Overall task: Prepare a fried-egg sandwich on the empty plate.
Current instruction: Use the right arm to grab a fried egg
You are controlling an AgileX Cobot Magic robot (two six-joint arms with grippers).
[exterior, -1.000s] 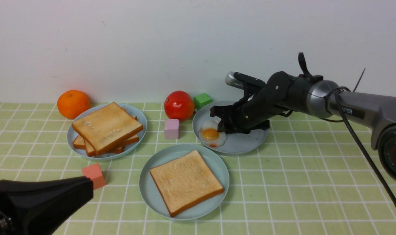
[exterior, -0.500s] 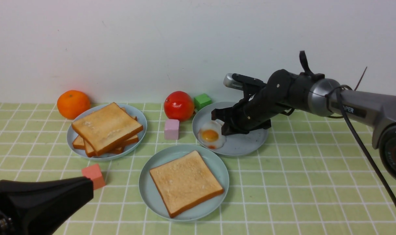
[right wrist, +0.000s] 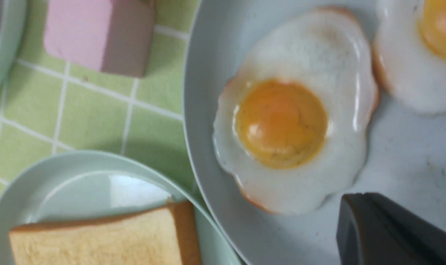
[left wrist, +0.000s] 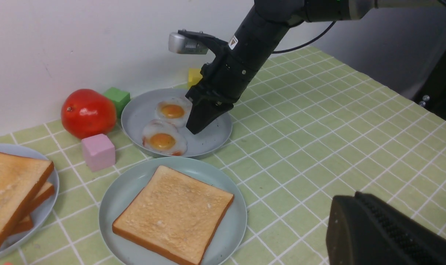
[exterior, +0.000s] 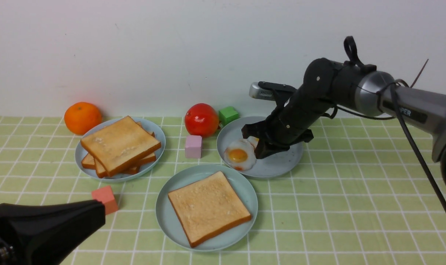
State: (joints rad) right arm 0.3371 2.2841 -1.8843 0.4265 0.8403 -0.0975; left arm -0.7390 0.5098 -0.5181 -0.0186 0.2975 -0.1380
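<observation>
Low at left, the left claw (exterior: 94, 217) rests, grip unreadable. Centre, the empty plate (exterior: 182, 176) holds one toast slice (exterior: 209, 206). Rightward, the right claw (exterior: 257, 145), grip likewise unclear, hovers by a fried egg (exterior: 239, 156), seemingly fetching it; next, pinch its rim.

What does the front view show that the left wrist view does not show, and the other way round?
Only the front view shows the orange beside the toast stack. Only the left wrist view shows the yellow block behind the egg plate, and the farther fried egg in full. Both show the tomato, the pink cube, the green cube, the near fried egg, the single toast slice on the teal plate, and the right end effector at the egg plate.
</observation>
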